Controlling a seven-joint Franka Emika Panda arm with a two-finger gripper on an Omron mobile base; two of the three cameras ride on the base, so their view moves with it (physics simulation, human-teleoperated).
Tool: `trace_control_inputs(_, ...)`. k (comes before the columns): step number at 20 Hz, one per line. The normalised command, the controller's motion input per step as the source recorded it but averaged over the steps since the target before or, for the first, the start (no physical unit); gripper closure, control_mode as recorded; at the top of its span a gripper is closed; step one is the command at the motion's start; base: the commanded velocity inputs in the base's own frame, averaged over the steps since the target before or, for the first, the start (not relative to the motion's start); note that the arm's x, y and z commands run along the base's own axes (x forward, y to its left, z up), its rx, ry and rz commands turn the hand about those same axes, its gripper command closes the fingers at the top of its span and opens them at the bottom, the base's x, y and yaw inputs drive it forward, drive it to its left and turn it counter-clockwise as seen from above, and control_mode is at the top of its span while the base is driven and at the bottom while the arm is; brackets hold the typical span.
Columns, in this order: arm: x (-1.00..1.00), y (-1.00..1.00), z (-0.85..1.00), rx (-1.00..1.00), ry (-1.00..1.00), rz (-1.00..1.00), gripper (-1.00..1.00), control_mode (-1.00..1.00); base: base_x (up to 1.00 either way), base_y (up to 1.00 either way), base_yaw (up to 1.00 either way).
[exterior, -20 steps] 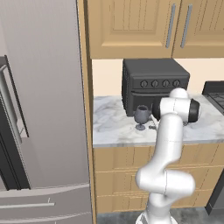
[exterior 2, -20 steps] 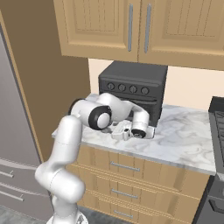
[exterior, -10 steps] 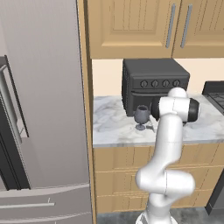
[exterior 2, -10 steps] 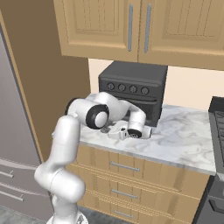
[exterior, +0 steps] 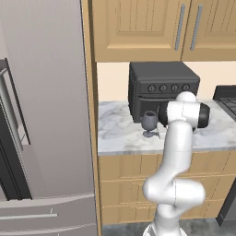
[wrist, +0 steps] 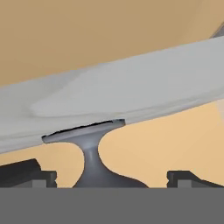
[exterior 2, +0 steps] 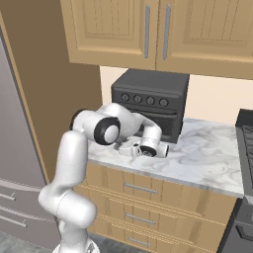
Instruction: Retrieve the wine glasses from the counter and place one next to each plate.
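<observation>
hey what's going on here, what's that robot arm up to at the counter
The white arm is reaching across the marble counter toward a smoky wine glass standing in front of the black toaster oven. In the hand view, the glass's stem sits between the two open fingertips of the gripper, which hasn't closed on it yet.

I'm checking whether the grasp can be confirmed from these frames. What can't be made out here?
- Gripper: hand view cuts its fingertips at the bottom edge, so contact with the wine glass stem is unclear.
- Glass bowl: cut off in the hand view.
- Left base view: the arm's own body hides the gripper.
- Right base view: the arm covers the glass.
</observation>
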Motion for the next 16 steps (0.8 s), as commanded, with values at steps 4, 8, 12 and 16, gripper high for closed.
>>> trace_control_inputs(4,0.0,0.19,0.0,-0.02,0.0,-0.05,-1.0,-1.0,0.0,0.0,0.0)
trace_control_inputs(8,0.01,0.16,-0.01,-0.02,0.0,-0.05,-1.0,-1.0,0.0,0.0,0.0)
trace_control_inputs(12,0.07,0.12,-0.06,-0.02,0.0,-0.04,-1.0,-1.0,0.0,0.0,0.0)
trace_control_inputs(16,0.08,0.08,-0.09,-0.01,0.0,-0.03,-1.0,-1.0,0.0,0.0,0.0)
